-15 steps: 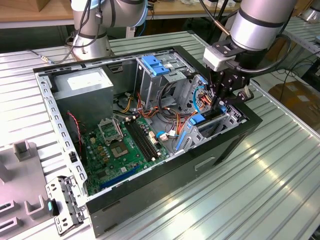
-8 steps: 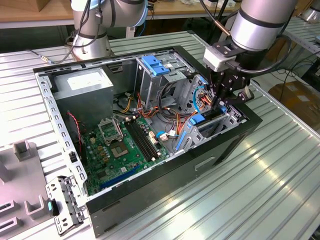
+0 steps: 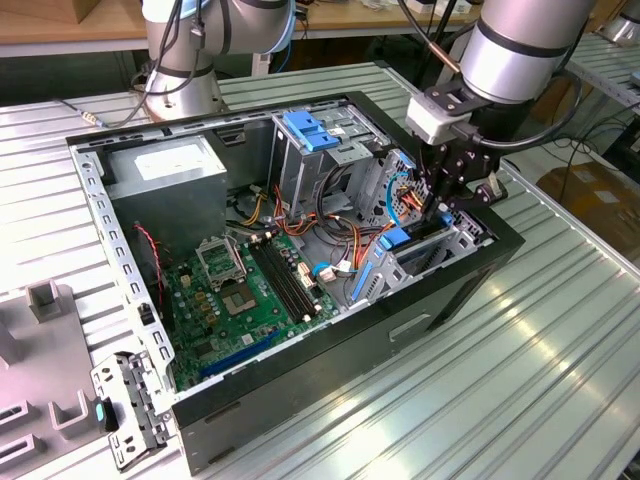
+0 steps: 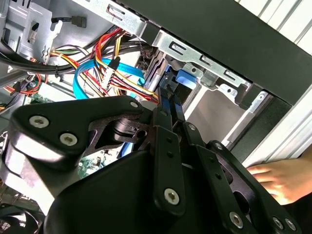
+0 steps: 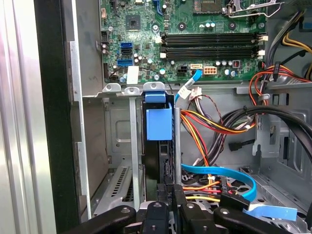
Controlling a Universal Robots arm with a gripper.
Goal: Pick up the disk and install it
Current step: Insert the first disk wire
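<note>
Fingers of the gripper [image 3: 447,205] are clamped on the disk [image 5: 159,146], which stands on edge in the drive bay [image 5: 119,146], right of frame in the exterior view.

— Where is the disk [image 5: 158,146] sitting now?
— I am seeing it standing on edge in the drive bay [image 5: 127,146], at the computer case's [image 3: 420,310] corner on the exterior view's right, beside the motherboard [image 3: 245,295]. The gripper [image 3: 443,203] is hanging directly over it.
</note>
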